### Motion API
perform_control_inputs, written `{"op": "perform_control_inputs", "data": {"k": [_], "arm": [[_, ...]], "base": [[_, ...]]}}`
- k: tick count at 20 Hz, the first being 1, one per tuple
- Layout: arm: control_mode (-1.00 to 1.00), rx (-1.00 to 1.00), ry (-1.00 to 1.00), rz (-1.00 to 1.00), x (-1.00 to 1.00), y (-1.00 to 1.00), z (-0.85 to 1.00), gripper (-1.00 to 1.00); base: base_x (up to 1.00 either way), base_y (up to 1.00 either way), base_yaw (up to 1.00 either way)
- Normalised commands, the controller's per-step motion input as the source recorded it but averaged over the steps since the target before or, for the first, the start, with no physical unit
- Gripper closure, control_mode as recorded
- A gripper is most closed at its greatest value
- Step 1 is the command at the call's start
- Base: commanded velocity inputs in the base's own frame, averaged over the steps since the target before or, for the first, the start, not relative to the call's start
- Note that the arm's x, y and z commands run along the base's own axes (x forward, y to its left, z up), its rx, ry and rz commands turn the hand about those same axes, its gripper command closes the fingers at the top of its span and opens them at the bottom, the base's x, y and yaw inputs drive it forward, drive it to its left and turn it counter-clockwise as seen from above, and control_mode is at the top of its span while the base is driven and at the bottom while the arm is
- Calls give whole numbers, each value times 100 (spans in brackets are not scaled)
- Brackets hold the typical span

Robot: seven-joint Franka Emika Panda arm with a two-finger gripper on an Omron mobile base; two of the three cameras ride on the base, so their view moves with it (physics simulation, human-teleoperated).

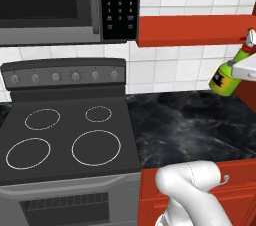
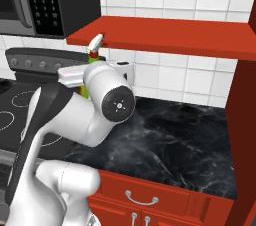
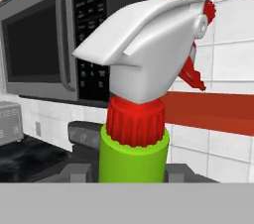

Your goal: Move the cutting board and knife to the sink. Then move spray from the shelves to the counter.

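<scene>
Now the end effector (image 3: 130, 177) pinches the green spray bottle with its white-and-red trigger head (image 1: 227, 73), holding it tilted above the black marble bench (image 1: 195, 122), probably to set it down.

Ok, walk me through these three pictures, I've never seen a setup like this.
It is a simulated kitchen with a white robot arm on a base that can drive. Two pictures come from cameras on that base, looking forward from behind the arm's left and right. The third comes from a camera on the hand, looking along the gripper. You see a stove, a microwave, a red shelf and a black marble counter with nothing standing on it. The gripper is closed on a green spray bottle, held tilted in the air above the counter, below the shelf.
</scene>
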Motion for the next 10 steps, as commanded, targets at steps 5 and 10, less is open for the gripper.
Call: {"op": "perform_control_inputs", "data": {"k": [5, 10], "arm": [[-100, 0, 0, 0, -2, 13, -48, 100], [-100, 0, 1, 2, 0, 9, -45, 100]], "base": [[0, 0, 0], [0, 0, 0]]}}
